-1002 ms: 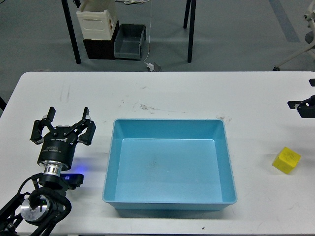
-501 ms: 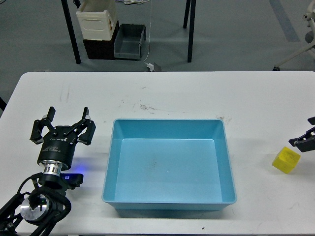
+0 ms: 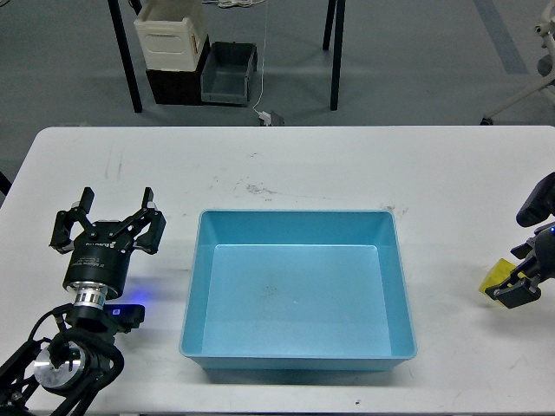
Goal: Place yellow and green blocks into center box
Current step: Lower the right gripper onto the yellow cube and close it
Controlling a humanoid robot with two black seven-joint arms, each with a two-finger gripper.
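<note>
The blue center box (image 3: pixel 395 286) stands open and empty in the middle of the white table. A yellow block (image 3: pixel 496 276) lies near the table's right edge, partly covered by my right gripper (image 3: pixel 519 279). That gripper comes in from the right edge and sits down at the block, with one dark finger (image 3: pixel 513 295) just in front of it. I cannot tell whether its fingers are closed on the block. My left gripper (image 3: pixel 117 204) is open and empty, left of the box. No green block is in view.
The white table (image 3: pixel 286 165) has scuff marks behind the box. Beyond its far edge, on the floor, are black table legs, a cream container (image 3: pixel 171 35) and a grey bin (image 3: pixel 228 73).
My right gripper has come down from the upper right onto the yellow block and now covers part of it. The left arm shifted very slightly.
</note>
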